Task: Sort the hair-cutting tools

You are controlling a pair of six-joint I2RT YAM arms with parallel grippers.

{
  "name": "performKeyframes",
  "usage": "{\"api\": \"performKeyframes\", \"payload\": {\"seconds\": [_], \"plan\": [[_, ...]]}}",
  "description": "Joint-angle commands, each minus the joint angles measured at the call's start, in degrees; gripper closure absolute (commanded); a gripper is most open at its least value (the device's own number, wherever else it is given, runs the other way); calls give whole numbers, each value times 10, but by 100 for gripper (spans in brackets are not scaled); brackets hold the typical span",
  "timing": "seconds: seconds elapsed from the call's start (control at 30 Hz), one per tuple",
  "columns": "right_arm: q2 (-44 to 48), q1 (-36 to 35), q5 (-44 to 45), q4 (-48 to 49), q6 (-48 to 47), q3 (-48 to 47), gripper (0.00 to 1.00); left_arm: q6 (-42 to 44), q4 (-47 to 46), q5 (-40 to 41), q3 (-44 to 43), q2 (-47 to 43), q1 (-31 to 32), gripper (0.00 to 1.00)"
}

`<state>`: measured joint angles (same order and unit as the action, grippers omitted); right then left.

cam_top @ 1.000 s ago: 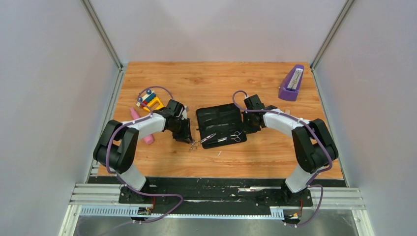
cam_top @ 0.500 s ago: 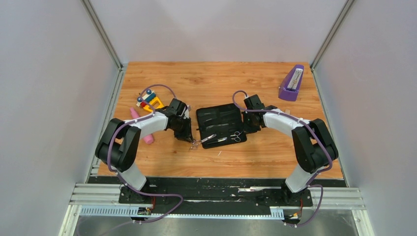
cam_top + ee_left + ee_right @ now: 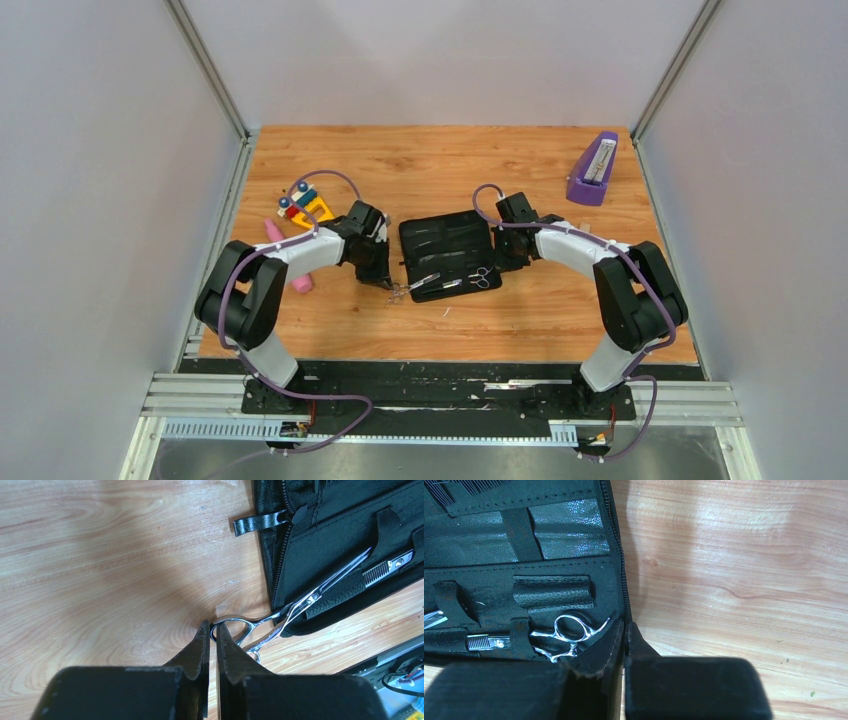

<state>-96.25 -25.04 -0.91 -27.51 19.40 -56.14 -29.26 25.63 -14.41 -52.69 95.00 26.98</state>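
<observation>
A black zip case [image 3: 450,240] lies open mid-table. My left gripper [image 3: 393,290] is shut on the finger ring of a pair of silver scissors [image 3: 260,627]. Their blades reach just short of a strap inside the case [image 3: 325,545], and the handles lie on the wood. My right gripper [image 3: 497,265] is shut on the case's right zip edge [image 3: 620,580]. The second silver scissors [image 3: 566,635] sit strapped in the case beside it, with a toothed blade [image 3: 387,565]. Comb teeth [image 3: 469,486] show at the case's top pocket; the combs are otherwise hard to make out.
A pink tube [image 3: 300,284] lies left of my left arm, partly under it. A colourful toy [image 3: 305,205] sits behind it. A purple stand [image 3: 593,170] is at the far right. Bare wood lies in front of the case.
My left gripper has shifted slightly right toward the case with the scissors' ring in it. The right arm has not moved.
</observation>
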Motion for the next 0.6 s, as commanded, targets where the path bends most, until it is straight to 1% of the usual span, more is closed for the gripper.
{"api": "performKeyframes", "payload": {"seconds": [0.0, 0.13, 0.4, 0.57], "plan": [[-19, -8, -30, 15, 6, 10, 100, 1, -13, 5, -28, -21, 5, 99], [-19, -8, -30, 15, 6, 11, 100, 7, -9, 7, -47, -13, 11, 100], [-19, -9, -30, 15, 5, 9, 100, 36, 12, 34, -95, 23, 31, 100], [-21, -11, -31, 15, 3, 8, 100, 99, 39, 44, -134, 45, 41, 100]]}}
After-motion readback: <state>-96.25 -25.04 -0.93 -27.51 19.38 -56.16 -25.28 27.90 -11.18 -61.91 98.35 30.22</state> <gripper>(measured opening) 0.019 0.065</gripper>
